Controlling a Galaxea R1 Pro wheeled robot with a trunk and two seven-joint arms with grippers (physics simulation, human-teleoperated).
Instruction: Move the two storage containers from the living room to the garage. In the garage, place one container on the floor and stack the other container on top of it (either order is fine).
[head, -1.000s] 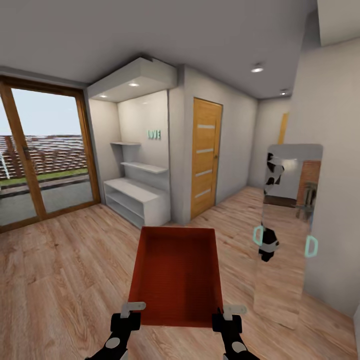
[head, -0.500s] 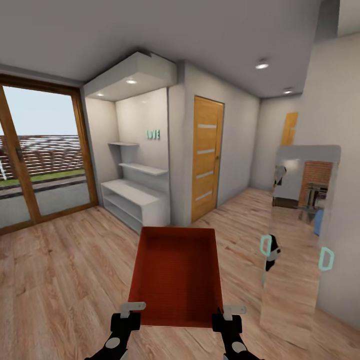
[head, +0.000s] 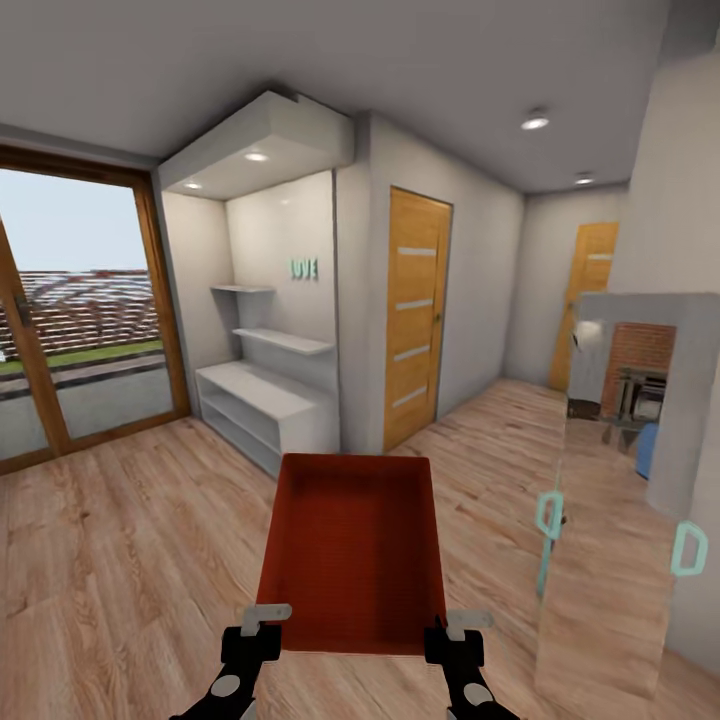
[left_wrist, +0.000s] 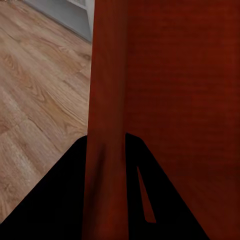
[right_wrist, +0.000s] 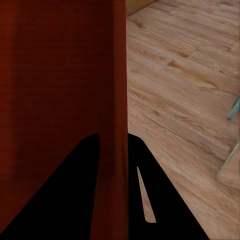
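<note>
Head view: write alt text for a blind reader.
Both grippers, left and right, hold an open orange-red bin by its near corners over a wood-plank floor. Ahead stand white shelves and a wooden door.

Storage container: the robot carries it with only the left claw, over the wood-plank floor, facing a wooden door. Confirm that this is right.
Not quite. Both claws hold the storage container: the left claw grips its near left corner and the right claw its near right corner, as the head view shows. The wood-plank floor and the wooden door ahead are right.
</note>
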